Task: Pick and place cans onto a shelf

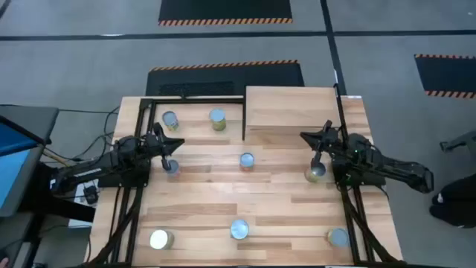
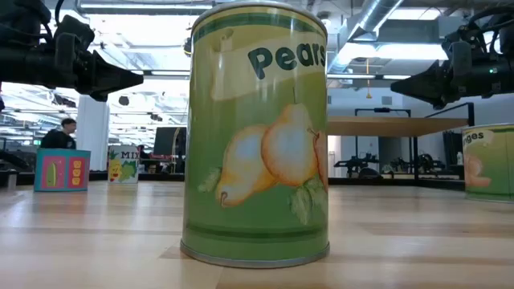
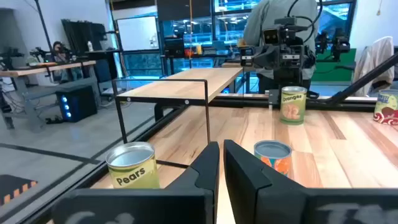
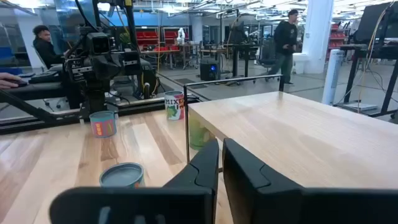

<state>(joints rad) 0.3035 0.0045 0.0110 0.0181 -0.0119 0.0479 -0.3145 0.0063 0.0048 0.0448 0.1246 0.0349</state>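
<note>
Several cans stand upright on the plank tabletop. In the high view they are at the far left [image 1: 169,119], [image 1: 217,117], the middle [image 1: 246,160], and along the near edge [image 1: 239,229]. The shelf [image 1: 290,108] stands at the far right with nothing on its board. My left gripper [image 1: 175,144] is shut and empty, above the table beside a can [image 1: 171,165]. My right gripper [image 1: 306,137] is slightly open and empty, near the shelf's near edge, by an Oranges can [image 1: 315,173]. The left wrist view shows my left gripper [image 3: 221,163] between a Pears can [image 3: 133,165] and an orange-labelled can [image 3: 272,155].
The shelf's thin black frame [image 3: 207,115] stands ahead of my left gripper. In the right wrist view the shelf board [image 4: 292,134] lies just past my right gripper [image 4: 220,163], with a can [image 4: 122,175] beside it. People stand in the room beyond the table.
</note>
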